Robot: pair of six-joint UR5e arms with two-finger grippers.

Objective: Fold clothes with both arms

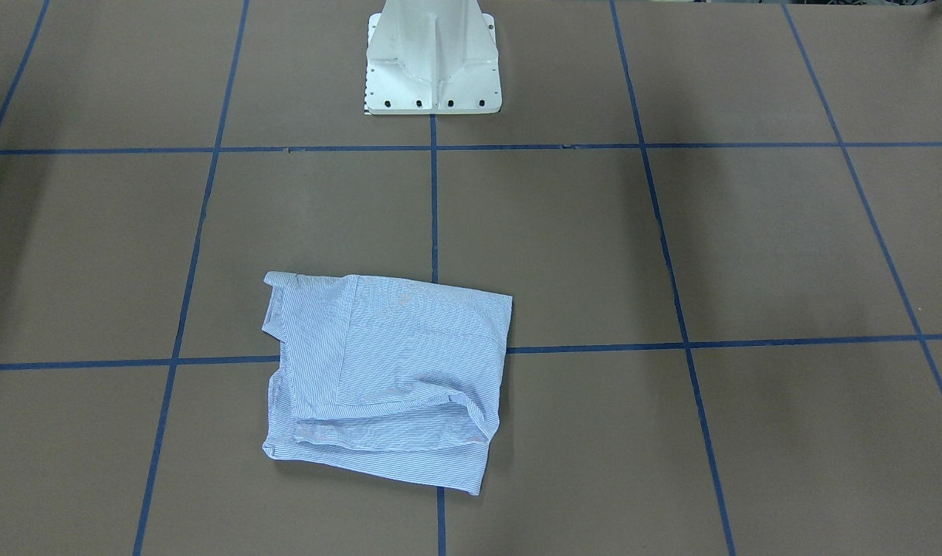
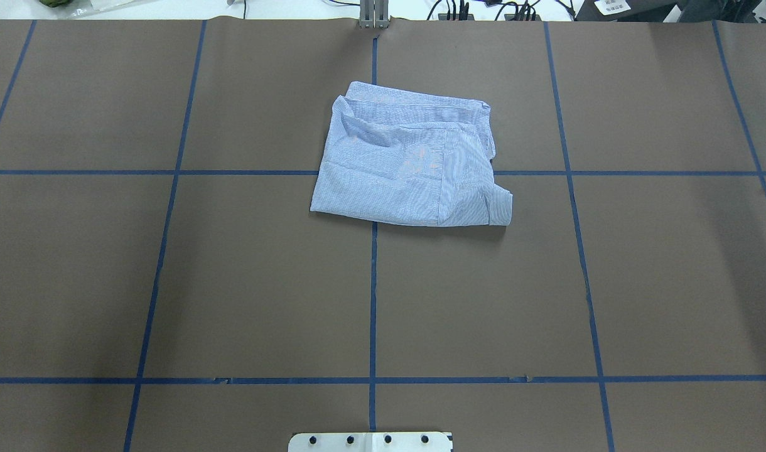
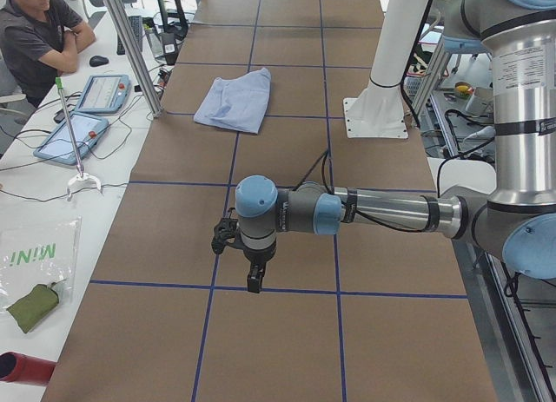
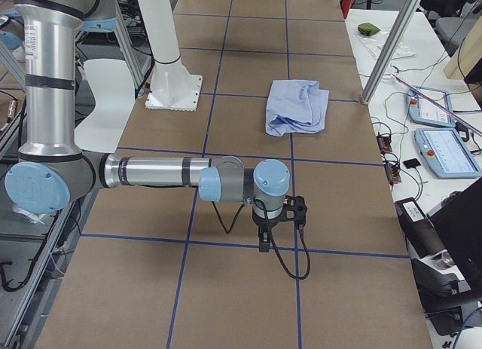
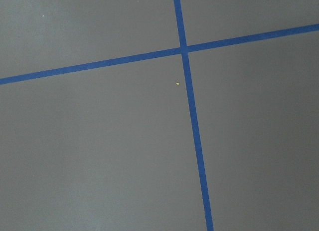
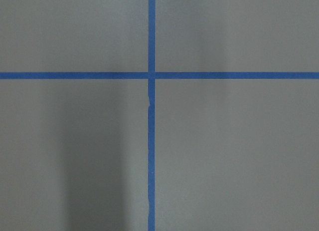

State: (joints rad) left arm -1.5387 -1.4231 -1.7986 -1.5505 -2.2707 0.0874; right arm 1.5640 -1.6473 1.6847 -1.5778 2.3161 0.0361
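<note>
The clothes are one light blue striped shirt [image 1: 386, 378], folded into a rough rectangle and lying flat on the brown table [image 2: 169, 282], a little past its middle [image 2: 408, 163]. Neither arm touches it. The left arm [image 3: 382, 213] reaches low over the table's left end, far from the shirt [image 3: 234, 100], with its gripper [image 3: 254, 280] pointing down. The right arm [image 4: 151, 172] mirrors it at the right end, gripper [image 4: 263, 243] down, away from the shirt [image 4: 297, 106]. Whether either gripper is open or shut, I cannot tell. Both wrist views show only bare table and blue tape.
The white pedestal [image 1: 432, 69] stands at the robot's edge of the table. Blue tape lines [image 2: 372, 301] divide the surface into squares. A person [image 3: 35, 37] sits at the side bench beside tablets [image 3: 78, 133] and cables. A metal post [image 4: 388, 51] stands near the shirt.
</note>
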